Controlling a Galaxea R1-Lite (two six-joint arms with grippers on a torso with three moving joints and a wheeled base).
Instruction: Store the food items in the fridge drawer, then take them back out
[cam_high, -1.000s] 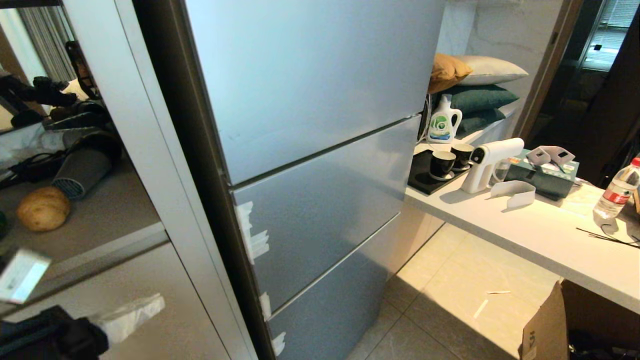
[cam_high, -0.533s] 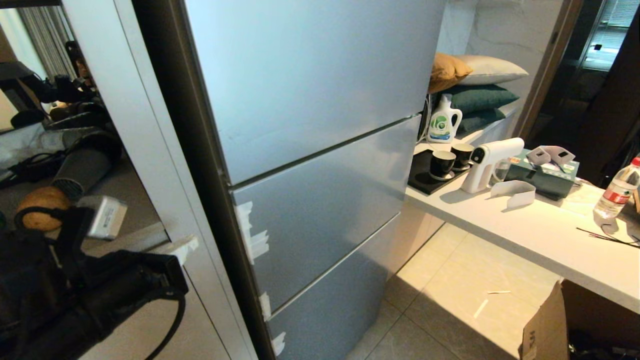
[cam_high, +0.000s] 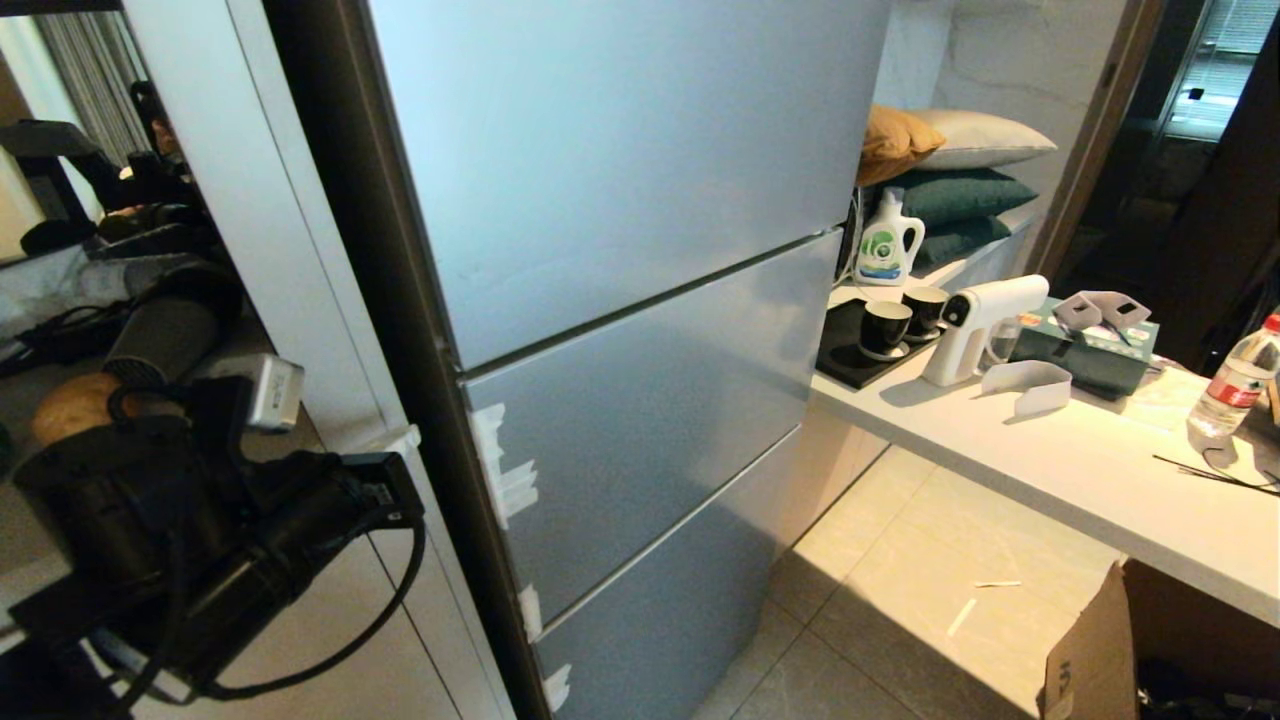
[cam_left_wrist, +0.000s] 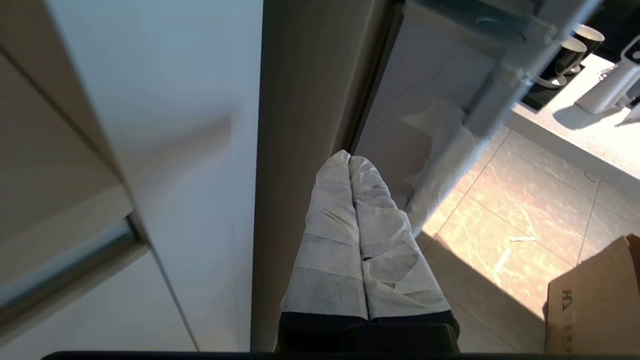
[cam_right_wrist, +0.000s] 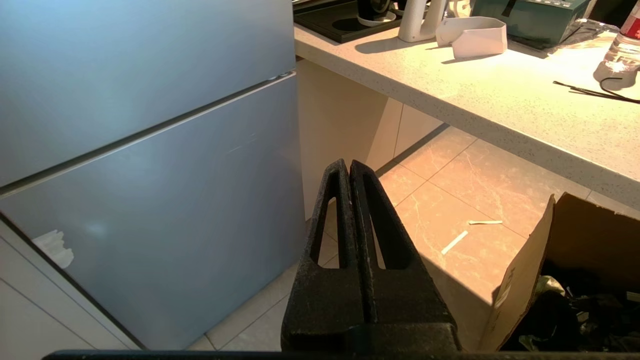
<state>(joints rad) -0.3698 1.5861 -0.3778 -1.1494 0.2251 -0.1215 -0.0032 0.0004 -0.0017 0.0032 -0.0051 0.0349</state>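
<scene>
Two grippers, both with fingers pressed together, nothing held.
We are seeing the left gripper (cam_left_wrist: 350, 162) pointing its wrapped fingers (cam_left_wrist: 335, 210) at the dark edge of the closed fridge (cam_high: 620, 300); the right gripper (cam_right_wrist: 349, 167) is hanging over the floor (cam_right_wrist: 450, 200) near the desk (cam_right_wrist: 500, 100). The potato (cam_high: 70, 405) is sitting on the shelf (cam_high: 20, 500) behind the left arm, beside the hair dryer (cam_high: 160, 340); we are seeing the closed drawer fronts.

Left end effector at the fridge's edge

The left end effector (cam_left_wrist: 349, 161) is seen with its 2 white-wrapped fingers (cam_left_wrist: 332, 220) pressed together, pointed at the dark seam beside the silver-blue fridge door (cam_left_wrist: 425, 90); tiled floor (cam_left_wrist: 525, 210) and a cardboard box (cam_left_wrist: 595, 300) are shown beyond.
</scene>
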